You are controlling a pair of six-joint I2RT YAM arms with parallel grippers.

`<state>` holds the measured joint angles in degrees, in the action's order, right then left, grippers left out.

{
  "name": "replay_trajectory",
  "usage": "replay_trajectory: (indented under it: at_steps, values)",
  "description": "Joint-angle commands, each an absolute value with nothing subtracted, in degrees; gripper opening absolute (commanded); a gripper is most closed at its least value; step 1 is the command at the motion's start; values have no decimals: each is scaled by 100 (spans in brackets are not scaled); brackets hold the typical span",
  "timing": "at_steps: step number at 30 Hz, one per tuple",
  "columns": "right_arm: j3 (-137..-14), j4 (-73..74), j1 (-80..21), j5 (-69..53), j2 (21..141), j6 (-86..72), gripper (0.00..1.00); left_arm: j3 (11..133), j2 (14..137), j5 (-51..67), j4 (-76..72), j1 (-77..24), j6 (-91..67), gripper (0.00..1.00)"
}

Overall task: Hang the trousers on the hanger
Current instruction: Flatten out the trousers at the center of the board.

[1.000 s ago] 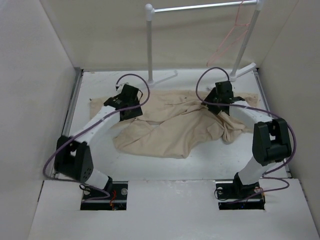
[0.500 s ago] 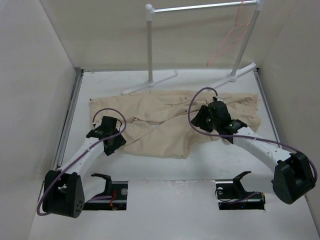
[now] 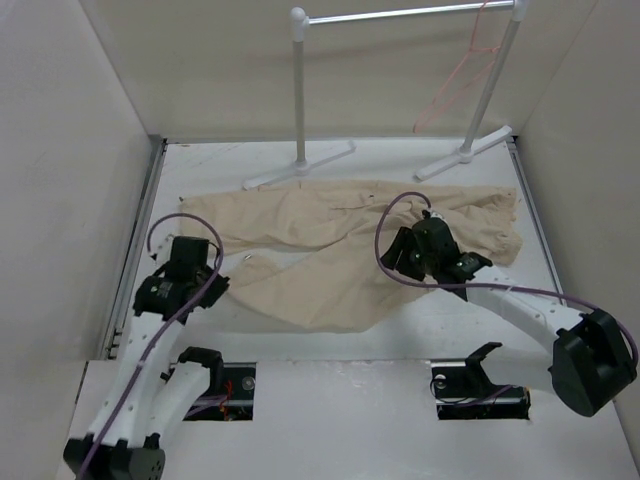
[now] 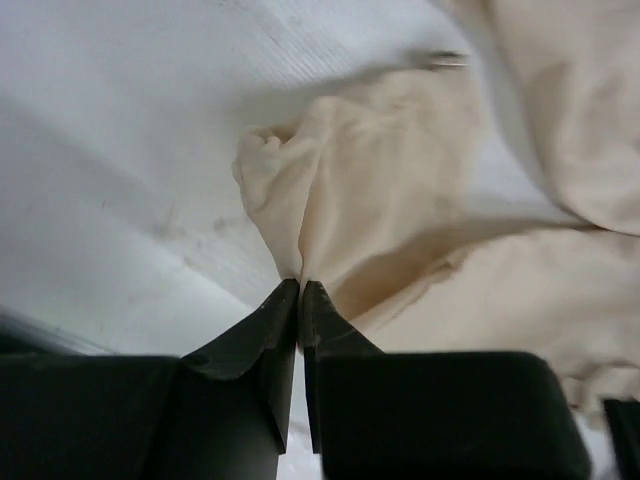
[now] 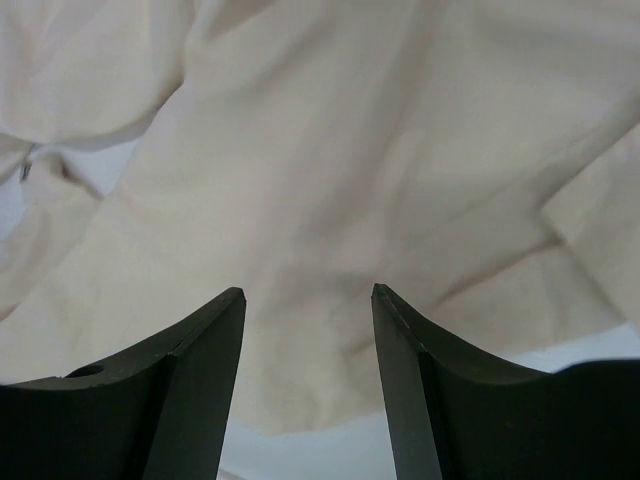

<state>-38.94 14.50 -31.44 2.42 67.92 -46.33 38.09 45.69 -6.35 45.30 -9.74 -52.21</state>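
Over at the left side of the table (image 3: 200, 170), the left gripper (image 3: 215, 283) is raised at the near-left edge of the trousers (image 3: 320, 250). In the left wrist view the left gripper (image 4: 300, 290) has its two dark fingers (image 4: 255, 340) pressed tightly together, with a thin fold of the trousers (image 4: 400, 200) pinched between the tips. From that pinch the beige cloth rises in a small bunched ridge, with the bare white table (image 4: 120, 150) to the left of it and more cloth spreading off to the right.

Across the middle, the trousers lie flat and rumpled on the table, stretched from the left side almost to the right, with a rounded lobe of cloth hanging towards the near edge. Behind them stands the white rail stand (image 3: 298, 90), its feet just beyond the far edge of the cloth.

Further right, the right gripper (image 3: 398, 258) is above the right half of the trousers. Its wrist view shows the right gripper (image 5: 305, 295) with its fingers (image 5: 200, 360) spread well apart and nothing between them; creased trousers (image 5: 350, 150) fill nearly everything beyond the tips, with a small patch of table (image 5: 110, 165) at upper left. Whether the tips touch the cloth cannot be told.

At the far right, the thin pink-orange hanger (image 3: 445, 95) hangs from the right end of the rail, well apart from the trousers and both grippers.
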Motion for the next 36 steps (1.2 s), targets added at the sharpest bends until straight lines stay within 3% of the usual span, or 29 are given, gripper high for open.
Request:
replay_trajectory:
  at_steps: [1, 3, 6, 11, 15, 18, 20, 21, 23, 25, 27, 32, 36]
  values:
    - [-4025, 1283, -3019, 439, 6829, -4579, 61, 5400, 3868, -1142, 7227, -1181, -5948, 5]
    - [-4034, 1231, -2958, 431, 6899, -4570, 62, 6254, 3806, -1248, 8161, -1252, -6248, 6]
    - [-4157, 1117, -2852, 343, 7127, -4544, 62, 7056, 4190, -1528, 8429, -1173, -6144, 9]
    - [-4534, 1151, -2808, 237, 7409, -4404, 62, 7313, 6121, -1872, 6254, -1174, -5091, 13]
    - [-4676, 1397, -2799, 307, 7129, -4333, 65, 7479, 7968, -1713, 4758, -271, -4361, 19]
    - [-4588, 1494, -2782, 360, 6839, -4219, 65, 7777, 8682, -1803, 4447, 250, -4272, 20]
    - [-4518, 1617, -2790, 352, 6672, -4088, 61, 7831, 8570, -1723, 4482, 199, -4062, 26]
    - [-4465, 1669, -2816, 360, 6575, -4026, 55, 7735, 8421, -1740, 4509, 102, -3974, 31]
    - [-4325, 1696, -2817, 352, 6434, -3964, 33, 7210, 7861, -1810, 4675, -30, -3937, 44]
    - [-4254, 1722, -2817, 299, 6337, -3946, 24, 6403, 7228, -1697, 4798, -22, -4042, 53]
    - [-4263, 1766, -2878, 273, 6293, -3955, 25, 5672, 6726, -1486, 4991, 101, -4183, 58]
    - [-4298, 1784, -3203, 176, 6372, -3981, 41, 4388, 6223, -1248, 5098, 592, -4464, 59]
    - [-4228, 1732, -3317, 115, 6372, -4052, 42, 3929, 6529, -1196, 4423, 892, -4544, 59]
